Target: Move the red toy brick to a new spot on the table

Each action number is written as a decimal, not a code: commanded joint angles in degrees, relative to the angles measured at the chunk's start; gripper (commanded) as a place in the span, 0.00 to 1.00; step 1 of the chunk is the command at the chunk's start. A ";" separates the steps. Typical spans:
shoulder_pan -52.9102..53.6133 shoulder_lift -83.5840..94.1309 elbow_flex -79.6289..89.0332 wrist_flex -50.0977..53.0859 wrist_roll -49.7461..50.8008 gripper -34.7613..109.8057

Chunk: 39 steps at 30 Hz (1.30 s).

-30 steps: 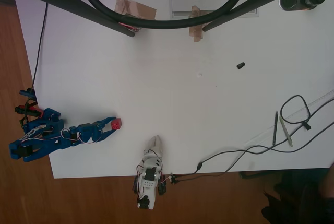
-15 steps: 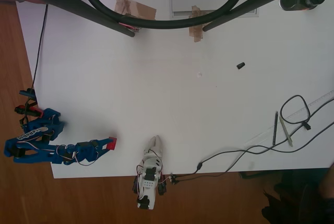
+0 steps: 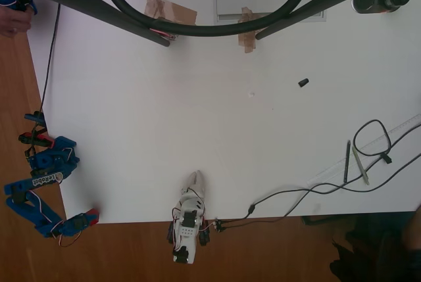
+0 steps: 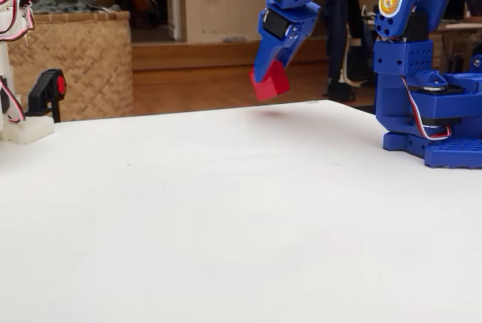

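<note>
Gripper (image 4: 269,74): blue, jaws closed tight on the red toy brick (image 4: 270,81), nothing else held.
Brick position: lifted clear of the table (image 4: 226,210), hanging in the air over the far edge in the fixed view; in the overhead view (image 3: 93,214) right at the lower-left corner of the tabletop (image 3: 217,111), partly past the edge above the wooden floor (image 3: 118,249).
Handling: likely very light and rigid (hard plastic, judged from the look), smooth-sided and so prone to slip or twist if the squeeze loosens; not fragile, but small enough to bounce off onto the floor if dropped here.
Where to hold: across two opposite flat side faces, as now; studs not discernible at this size, so best left out of the grip.
Next move, as a judgement: lower the brick here at the corner before letting go, since a drop at this corner risks losing the piece off the edge.
Count, bricks: one.
Count, blue arms: one, with its base (image 4: 433,123) bolted at the table's edge.
Count, tape patches: two brown ones (image 3: 170,11) near the top edge in the overhead view.
Count, pens or rods: two thin ones (image 3: 352,162) lying side by side at the right.
Count, small black bits: one (image 3: 303,83) alone on open tabletop.
Count, cables: several looping at the right (exact number hard to tell).
</note>
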 commanded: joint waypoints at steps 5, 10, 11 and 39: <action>6.33 -2.37 5.36 -10.46 -0.79 0.24; 7.91 -2.11 8.79 -13.97 -0.97 0.32; 8.17 -1.14 8.35 -14.06 -1.23 0.34; -70.58 49.92 23.82 22.68 6.15 0.26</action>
